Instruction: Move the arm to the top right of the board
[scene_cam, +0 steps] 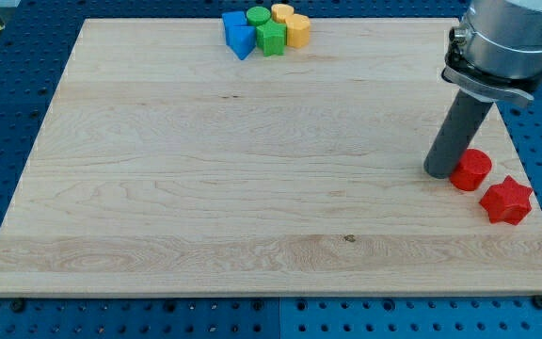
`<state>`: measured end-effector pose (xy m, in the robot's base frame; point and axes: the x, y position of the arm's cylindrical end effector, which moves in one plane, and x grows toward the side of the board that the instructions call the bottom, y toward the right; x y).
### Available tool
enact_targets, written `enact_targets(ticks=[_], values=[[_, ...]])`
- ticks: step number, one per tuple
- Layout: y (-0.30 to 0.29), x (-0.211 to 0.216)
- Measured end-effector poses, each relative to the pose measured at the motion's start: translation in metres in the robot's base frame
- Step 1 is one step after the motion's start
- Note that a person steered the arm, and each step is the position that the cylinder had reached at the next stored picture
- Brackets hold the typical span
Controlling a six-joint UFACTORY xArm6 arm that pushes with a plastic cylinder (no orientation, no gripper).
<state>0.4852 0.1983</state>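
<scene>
Board: pale wooden board (252, 179) on blue pegboard; its far right corner, where I'm headed, sits just beyond the arm.
Arm: no gripper here, nothing to open or close, just a dark rod holding nothing.
My tip: my tip (440, 172) is near the right edge, right up against the red cylinder block (471, 169), maybe touching, hard to call.
Red star block: red star-shaped block (506, 200), nearer, right.
Far cluster: blue (237, 34), green (267, 31) and yellow (293, 25) blocks, far centre, close together.
Risk: sweeping rightward could shove the red cylinder off; heading straight away looks safer.

Two blue blocks (237, 34), two green blocks (267, 30) and two yellow blocks (293, 24) are sitting clustered together at the view's top. A red cylinder block (471, 169) and a red star-shaped block (506, 200) are lying near each other at the view's right.
</scene>
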Motion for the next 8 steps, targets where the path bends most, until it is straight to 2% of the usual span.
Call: enact_targets(ticks=[2, 4, 5, 6, 8], values=[[0.027, 0.000], [0.028, 0.000], [-0.004, -0.010], [-0.039, -0.030], [-0.052, -0.110]])
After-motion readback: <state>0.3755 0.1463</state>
